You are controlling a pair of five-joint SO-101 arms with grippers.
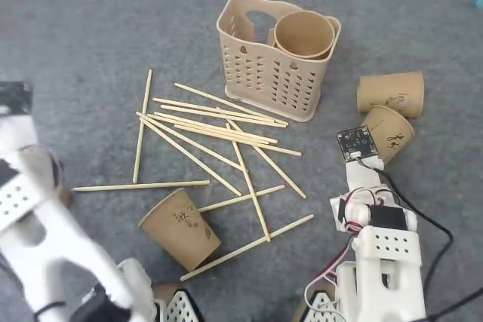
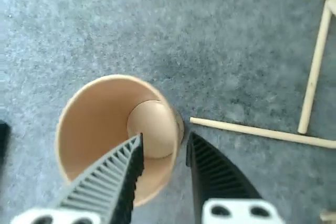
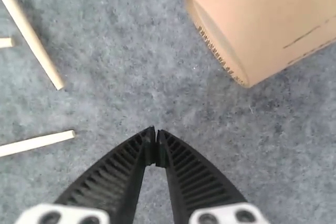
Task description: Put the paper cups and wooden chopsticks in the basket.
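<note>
A tan basket (image 1: pixel 273 65) stands at the back with paper cups (image 1: pixel 303 33) inside. Several wooden chopsticks (image 1: pixel 213 127) lie scattered in front of it. One cup (image 1: pixel 179 228) lies on its side near the front. Two more cups (image 1: pixel 390 93) (image 1: pixel 389 132) lie at the right. My left gripper (image 2: pixel 164 142) is open over an upright cup (image 2: pixel 100 124), one finger inside it and the other outside the rim. My right gripper (image 3: pixel 156 141) is shut and empty, just short of a lying cup (image 3: pixel 262 24).
Grey carpet covers the table. The left arm (image 1: pixel 30 224) stands at the left edge, the right arm (image 1: pixel 373 216) at the front right. Loose chopsticks (image 2: pixel 262 131) (image 3: pixel 29 35) lie close to both grippers.
</note>
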